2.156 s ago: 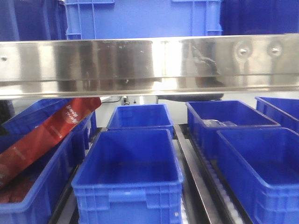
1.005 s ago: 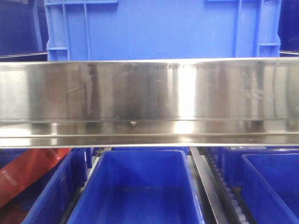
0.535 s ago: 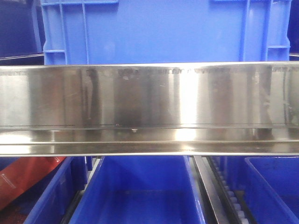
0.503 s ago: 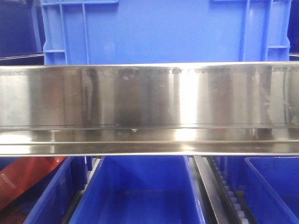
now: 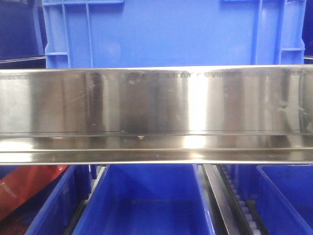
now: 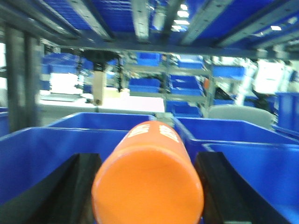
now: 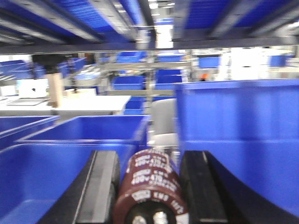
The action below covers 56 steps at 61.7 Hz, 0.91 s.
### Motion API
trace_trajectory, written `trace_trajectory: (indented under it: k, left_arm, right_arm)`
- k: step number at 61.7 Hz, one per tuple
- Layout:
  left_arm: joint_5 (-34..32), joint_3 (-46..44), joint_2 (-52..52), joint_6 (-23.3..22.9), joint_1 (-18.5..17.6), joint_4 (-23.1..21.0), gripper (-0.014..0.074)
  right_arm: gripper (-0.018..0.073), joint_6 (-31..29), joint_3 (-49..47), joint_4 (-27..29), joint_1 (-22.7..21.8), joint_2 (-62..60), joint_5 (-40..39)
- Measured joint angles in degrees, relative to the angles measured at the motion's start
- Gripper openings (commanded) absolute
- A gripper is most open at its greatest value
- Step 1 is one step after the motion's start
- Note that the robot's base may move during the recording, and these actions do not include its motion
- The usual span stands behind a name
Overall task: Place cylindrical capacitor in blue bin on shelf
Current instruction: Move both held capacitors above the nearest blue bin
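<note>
The cylindrical capacitor [image 7: 152, 189], dark brown with white print, was held lengthwise between the black fingers [image 7: 100, 186] of the right gripper [image 7: 152, 196], above a blue bin [image 7: 74, 154] seen at 10 o'clock of it. An orange cylinder [image 6: 149, 182] was clamped likewise in the left gripper [image 6: 149, 191], with blue bins [image 6: 243, 149] ahead. In the front view, the shelf beam [image 5: 156, 115] spanned the frame, a blue crate [image 5: 171, 32] at 12 o'clock, a red packet [image 5: 24, 188] at 8 o'clock.
</note>
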Motion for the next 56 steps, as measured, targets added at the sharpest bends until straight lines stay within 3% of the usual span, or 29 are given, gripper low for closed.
trace_trajectory:
  k: [13,27,34,44,49,56]
  left_arm:
    - [0.1,-8.7,11.7,0.0,-10.5,0.2,-0.0111]
    - [-3.5,-15.8,26.6,0.0,-24.3,0.3,-0.0111]
    - [-8.5,-16.9,32.6,0.0,-28.4,0.5,-0.0111]
    - [-12.5,-17.2,38.9,0.0,-30.7,0.5,-0.0109]
    - [-12.5,-17.2,40.4,0.0,-31.1,0.5,-0.0066]
    - [-12.6,-17.2,40.8,0.0,-31.3,0.3,0.0137]
  right_arm:
    - [-0.0168,0.0,-5.3,-1.5,9.1,8.9,-1.1]
    - [-0.0168,0.0,-10.1,-1.7,16.9,20.5,-5.1]
    - [-0.0168,0.0,-11.3,-1.7,19.5,25.1,-7.2]
    - [-0.0168,0.0,-11.8,-1.7,20.7,30.7,-8.0]
    - [-0.0082,0.0,-11.8,-1.7,20.7,32.3,-8.0]
    - [0.0259,-0.1,-11.8,-1.5,20.7,33.1,-8.0]
